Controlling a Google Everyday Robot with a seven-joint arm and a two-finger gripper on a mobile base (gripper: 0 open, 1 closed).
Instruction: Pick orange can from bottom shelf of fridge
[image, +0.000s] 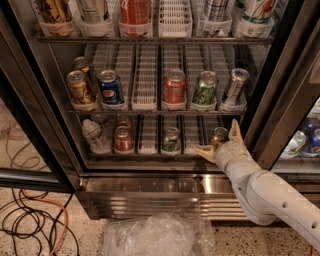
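Gripper (215, 138) astride orange can (219, 133), green can (171, 140) near

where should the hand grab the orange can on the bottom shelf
Grip the orange can by its round sides at mid-height, coming from the open front. It stands upright at the front of the bottom shelf, with the rack above close overhead. The hand is open at it.

There is one gripper (216, 139), its fingers spread apart, at the right end of the bottom shelf (150, 155). Between the fingers stands one orange can (219, 135). Left of the gripper on this shelf are one green can (171, 140), two red cans (123, 140) and one clear bottle (94, 138). The rack (150, 111) above the gripper carries six cans (175, 88).
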